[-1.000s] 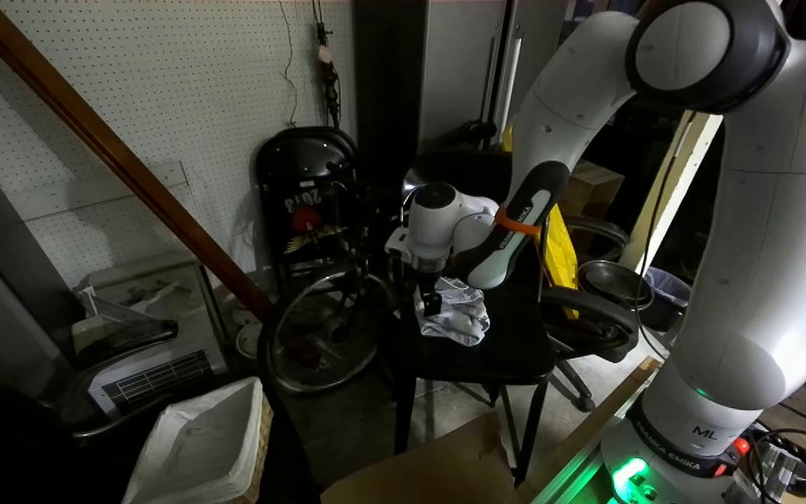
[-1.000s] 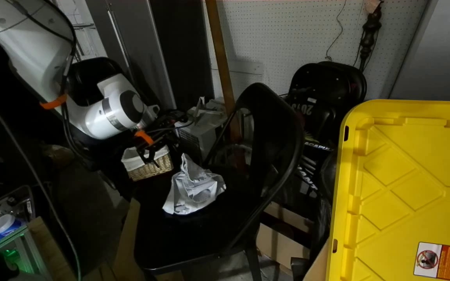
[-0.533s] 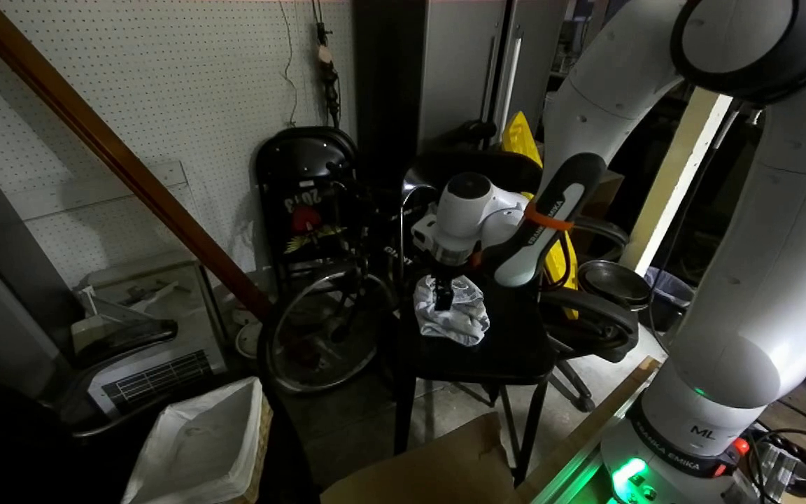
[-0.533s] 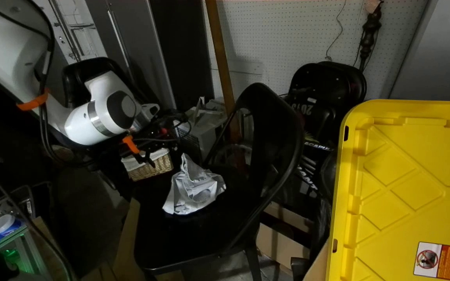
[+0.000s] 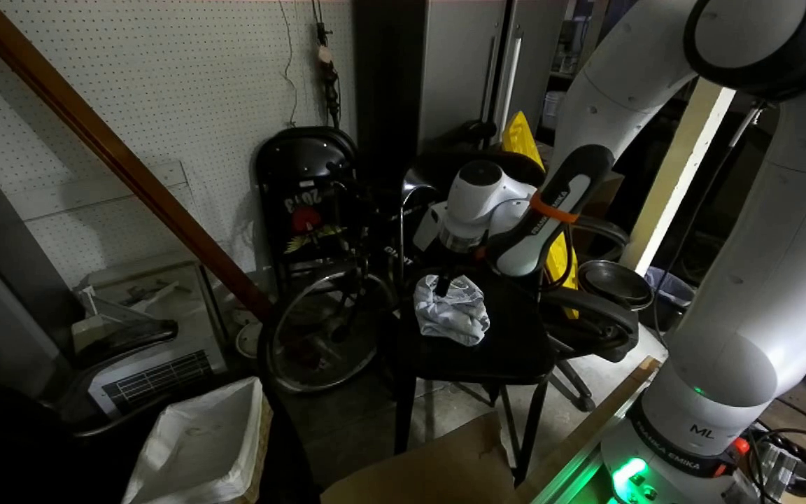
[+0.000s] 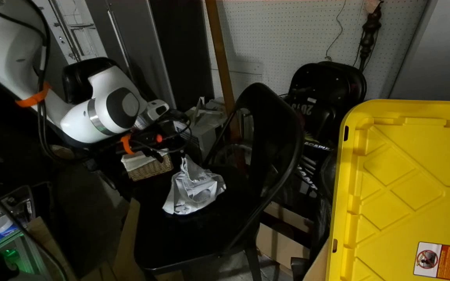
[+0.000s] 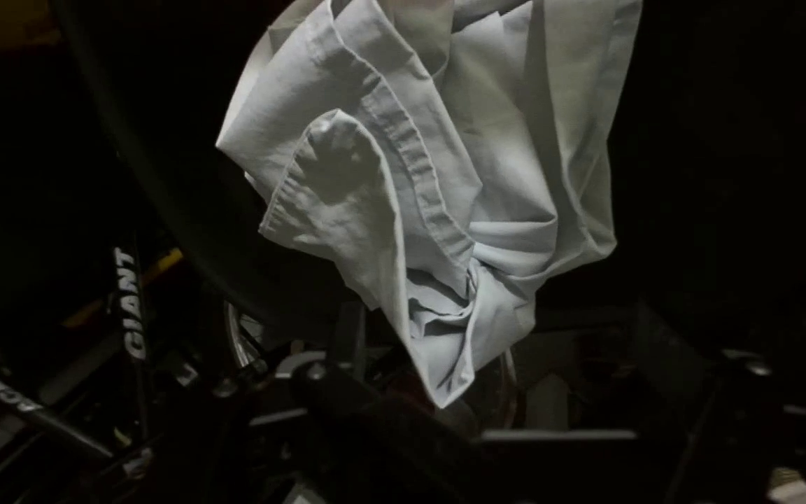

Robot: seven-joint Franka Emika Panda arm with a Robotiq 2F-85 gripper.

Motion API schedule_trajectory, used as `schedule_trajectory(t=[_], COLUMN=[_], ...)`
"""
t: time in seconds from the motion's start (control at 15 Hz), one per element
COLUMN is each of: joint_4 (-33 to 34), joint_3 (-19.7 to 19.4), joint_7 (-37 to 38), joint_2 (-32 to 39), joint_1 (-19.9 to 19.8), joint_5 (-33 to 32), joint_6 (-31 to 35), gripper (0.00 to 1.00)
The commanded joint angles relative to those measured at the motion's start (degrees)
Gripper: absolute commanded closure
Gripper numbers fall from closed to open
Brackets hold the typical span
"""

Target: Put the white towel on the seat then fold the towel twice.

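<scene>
The white towel (image 5: 455, 318) lies crumpled on the black seat (image 5: 508, 350). In an exterior view it stands up in a soft peak (image 6: 195, 191) near the middle of the seat (image 6: 193, 238). In the wrist view the towel (image 7: 438, 154) fills the upper middle, with creased folds and a corner pointing down. My gripper (image 6: 156, 155) is beside the towel's peak, apart from it, and holds nothing. In an exterior view the gripper (image 5: 443, 285) overlaps the towel's upper edge. In the wrist view its dark fingers (image 7: 326, 381) stand wide apart; much is lost in shadow.
The chair's curved back (image 6: 275, 128) rises behind the towel. A lined basket (image 5: 200, 448), a bicycle wheel (image 5: 326, 336), a cardboard piece (image 5: 431, 462) and an office chair armrest (image 5: 588, 315) surround the chair. A large yellow lid (image 6: 400, 175) stands close by.
The arm has drawn back and the gripper has moved slightly up and away from the towel, with its wrist turning markedly. The towel has not visibly moved.
</scene>
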Motion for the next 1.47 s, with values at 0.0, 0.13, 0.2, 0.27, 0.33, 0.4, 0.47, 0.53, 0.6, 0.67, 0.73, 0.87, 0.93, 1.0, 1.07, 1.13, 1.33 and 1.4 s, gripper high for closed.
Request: schedule_trajectory(t=[0.0, 0.13, 0.2, 0.27, 0.33, 0.4, 0.47, 0.53, 0.6, 0.67, 0.73, 0.87, 0.93, 1.0, 1.07, 1.13, 1.33, 1.4], joint_4=[-0.4, 0.6, 1.6, 2.3, 3.7, 4.8, 5.8, 6.8, 8.0, 9.2, 10.4, 12.5, 13.5, 14.5, 15.4, 16.1, 17.3, 17.4], joint_3=[-1.3, -1.7, -2.1, -2.3, -3.1, -3.5, -3.8, -4.0, -4.4, -4.6, -4.6, -4.6, -4.7, -4.9, -4.9, -4.9, -4.8, -4.6], joint_7=[8.1, 11.8, 14.2, 16.3, 20.2, 23.2, 25.9, 27.8, 30.8, 32.7, 33.8, 35.7, 36.3, 36.6, 36.2, 36.0, 33.9, 33.2], joint_2=[-2.4, -2.3, -2.0, -1.7, -1.4, -1.1, -0.6, 0.1, 0.8, 2.1, 3.6, 6.5, 8.1, 9.6, 11.2, 12.7, 16.7, 17.8], joint_1=[0.3, 0.4, 0.7, 0.8, 1.1, 1.2, 1.2, 1.1, 1.1, 1.1, 1.0, 1.1, 1.1, 1.1, 1.0, 1.0, 0.3, 0.0], joint_5=[-0.9, -2.3, -3.6, -4.7, -8.0, -10.3, -12.6, -14.4, -16.7, -18.4, -19.7, -21.6, -22.5, -23.3, -23.3, -23.3, -21.8, -21.4], joint_6=[1.1, 1.3, 0.9, 1.0, 0.6, 0.2, 0.2, 0.8, 0.8, 1.8, 2.8, 4.8, 6.3, 7.5, 8.8, 9.9, 12.4, 12.9], gripper=[0.28, 0.36, 0.46, 0.52, 0.60, 0.66, 0.73, 0.81, 0.87, 0.93, 0.99, 1.00, 1.00, 1.00, 1.00, 1.00, 1.00, 1.00])
